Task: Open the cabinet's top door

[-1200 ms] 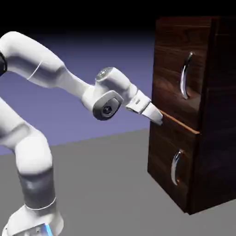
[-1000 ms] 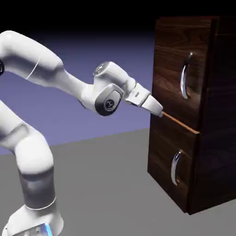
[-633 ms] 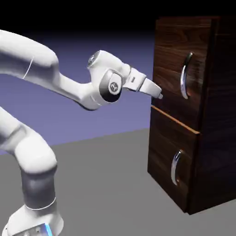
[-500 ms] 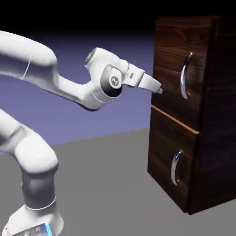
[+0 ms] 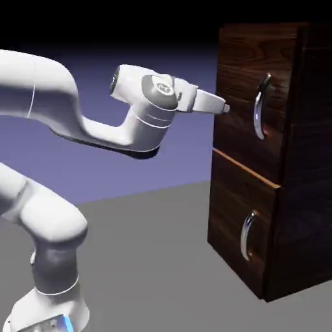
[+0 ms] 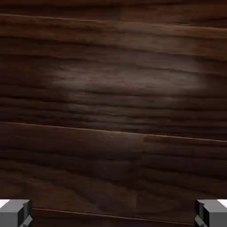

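The cabinet (image 5: 272,155) stands at the right of the exterior view, a tall and narrow box of dark wood grain, and the top door (image 5: 249,97) is its upper and larger front panel, which looks fully closed and flush with the front. On this door sits a long curved chrome handle (image 5: 260,107), placed toward the side far from the arm; below is a shorter panel with a smaller handle (image 5: 247,235). The gripper (image 5: 224,108) is near the door's near edge at about the height of the long handle, pointing almost level toward the wood, and it holds nothing. In the hand view the two grey fingertips (image 6: 15,213) are far apart at the bottom corners, so the jaws are spread wide, and only dark wood grain fills the picture between them; the handle is not visible there. I cannot tell if the tips already touch the panel or stay just in front of it. I judge that the door is stiff and rather heavy, a rigid board that swings on hinges and does not bend. The flat wood gives no place to hold, and the chrome is probably smooth and slippery, so the best grip is around the middle of the long handle, where it bows away from the panel and leaves room for a finger behind.
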